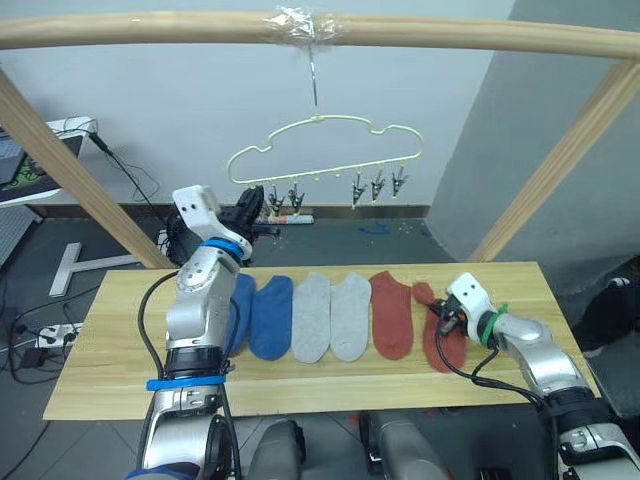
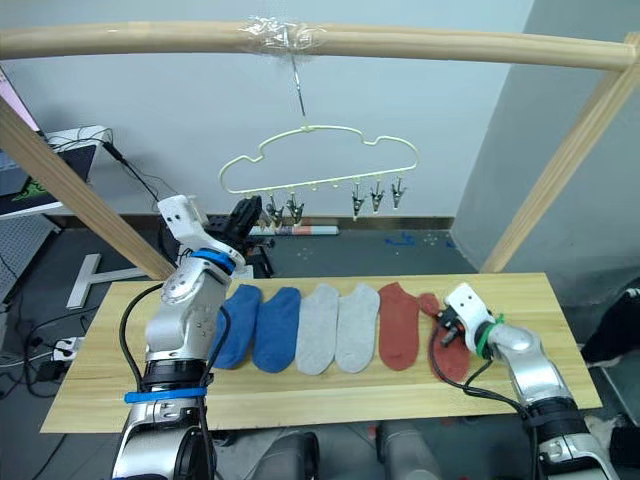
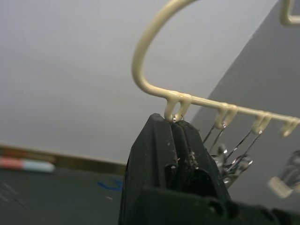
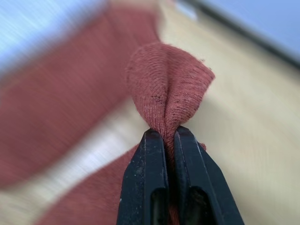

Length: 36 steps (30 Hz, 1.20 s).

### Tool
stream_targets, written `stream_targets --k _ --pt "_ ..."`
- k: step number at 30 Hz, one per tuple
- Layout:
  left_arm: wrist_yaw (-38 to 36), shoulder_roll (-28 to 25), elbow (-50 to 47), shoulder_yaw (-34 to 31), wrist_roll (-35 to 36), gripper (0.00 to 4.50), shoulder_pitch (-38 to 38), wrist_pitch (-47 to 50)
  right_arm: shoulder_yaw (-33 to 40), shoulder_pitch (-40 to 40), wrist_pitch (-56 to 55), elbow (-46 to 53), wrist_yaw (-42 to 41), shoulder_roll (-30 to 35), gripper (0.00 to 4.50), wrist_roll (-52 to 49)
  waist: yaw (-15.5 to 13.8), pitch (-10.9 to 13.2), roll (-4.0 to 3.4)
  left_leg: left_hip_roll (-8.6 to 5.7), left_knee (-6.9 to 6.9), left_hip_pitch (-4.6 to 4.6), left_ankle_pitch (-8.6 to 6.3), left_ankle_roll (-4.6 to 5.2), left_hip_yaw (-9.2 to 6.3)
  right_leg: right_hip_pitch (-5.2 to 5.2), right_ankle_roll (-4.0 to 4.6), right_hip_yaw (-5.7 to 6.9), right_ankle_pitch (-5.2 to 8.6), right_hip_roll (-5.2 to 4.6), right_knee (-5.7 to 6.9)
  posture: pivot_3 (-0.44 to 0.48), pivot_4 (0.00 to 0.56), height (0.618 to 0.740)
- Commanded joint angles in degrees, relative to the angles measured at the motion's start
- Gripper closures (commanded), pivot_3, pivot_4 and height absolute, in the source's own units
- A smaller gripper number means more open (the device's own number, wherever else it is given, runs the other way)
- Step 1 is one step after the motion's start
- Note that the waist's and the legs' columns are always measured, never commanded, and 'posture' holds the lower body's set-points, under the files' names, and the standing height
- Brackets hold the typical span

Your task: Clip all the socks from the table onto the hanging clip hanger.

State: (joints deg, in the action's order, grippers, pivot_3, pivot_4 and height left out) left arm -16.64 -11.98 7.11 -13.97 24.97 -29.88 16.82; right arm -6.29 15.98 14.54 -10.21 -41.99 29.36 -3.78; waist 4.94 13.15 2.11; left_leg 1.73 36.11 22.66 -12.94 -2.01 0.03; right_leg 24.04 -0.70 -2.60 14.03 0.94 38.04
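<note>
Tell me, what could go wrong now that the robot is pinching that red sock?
The right gripper pinches only a small fold of the rust red sock, so the fabric might slip out when it is lifted. The left gripper is shut at the leftmost clip of the clip hanger, which hangs on a thin hook; a push could set it swinging and make the clips hard to reach. Dragging the sock could also disturb the other rust red sock lying beside it.

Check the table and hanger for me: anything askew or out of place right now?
Yes, the rightmost rust red sock: its end is bunched up, pinched by the right gripper. The other five socks lie flat in a row. The clip hanger hangs tilted, its clips bare, with the left gripper shut at its leftmost clip.
</note>
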Motion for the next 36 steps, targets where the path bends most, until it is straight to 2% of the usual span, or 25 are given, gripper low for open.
stream_targets --k 1,4,10,15,19,26,36 --pt "0.5 -0.5 -2.0 -4.2 7.7 4.5 1.1 8.8 -2.6 1.8 5.7 11.4 -1.7 -2.2 4.48 -2.7 0.0 0.0 0.01 0.0 0.0 -0.01 0.0 0.0 -0.07 -0.02 0.0 0.03 0.0 0.01 0.0 -0.024 0.248 0.74" --pt "0.6 -0.7 -4.5 -6.9 14.9 4.5 1.0 15.4 -6.6 5.8 11.1 16.0 -0.7 -8.1 4.48 -3.8 0.3 0.0 0.02 0.14 -0.04 -0.02 0.01 -0.01 -0.1 0.02 0.0 0.03 0.0 0.12 0.04 -0.014 0.243 0.74" --pt "1.2 -1.6 -10.4 -7.8 22.3 4.5 2.8 23.1 -10.5 12.8 10.0 9.0 1.9 -16.1 4.48 -1.2 -1.0 0.1 -0.01 0.15 -0.03 0.2 0.02 -0.04 -0.44 0.06 0.02 0.12 0.0 0.14 -0.07 0.014 0.23 0.74" --pt "1.7 -1.8 -12.7 -7.5 25.2 4.5 3.7 25.4 -11.4 16.1 8.0 4.6 2.0 -18.4 4.48 -0.8 -1.8 0.1 0.0 -0.04 -0.02 0.27 0.02 -0.04 -0.49 0.07 0.01 0.08 0.0 -0.16 -0.2 0.033 0.219 0.74" --pt "1.7 -1.6 -15.6 -6.0 25.3 4.5 5.5 25.6 -10.8 20.9 6.1 -0.2 3.6 -23.2 4.48 -1.3 -1.9 0.1 0.02 -0.01 -0.02 0.27 0.02 -0.03 -0.49 0.08 0.01 0.09 0.0 -0.18 -0.19 0.041 0.214 0.74" --pt "1.8 -2.3 -17.7 -5.3 26.7 4.5 7.6 26.8 -10.1 21.5 6.2 0.7 4.1 -25.3 4.48 -1.9 -2.3 0.1 0.02 0.03 -0.05 0.3 0.02 -0.04 -0.89 0.09 0.03 0.23 0.0 -0.11 -0.11 0.049 0.209 0.74" --pt "2.4 -2.3 -16.3 -5.8 26.1 4.5 6.7 25.6 -9.7 20.9 7.1 2.6 3.7 -24.4 4.48 -2.2 -2.3 0.0 0.02 0.02 -0.02 0.3 0.02 -0.04 -0.85 0.08 0.03 0.19 0.0 -0.15 -0.11 0.044 0.193 0.74"
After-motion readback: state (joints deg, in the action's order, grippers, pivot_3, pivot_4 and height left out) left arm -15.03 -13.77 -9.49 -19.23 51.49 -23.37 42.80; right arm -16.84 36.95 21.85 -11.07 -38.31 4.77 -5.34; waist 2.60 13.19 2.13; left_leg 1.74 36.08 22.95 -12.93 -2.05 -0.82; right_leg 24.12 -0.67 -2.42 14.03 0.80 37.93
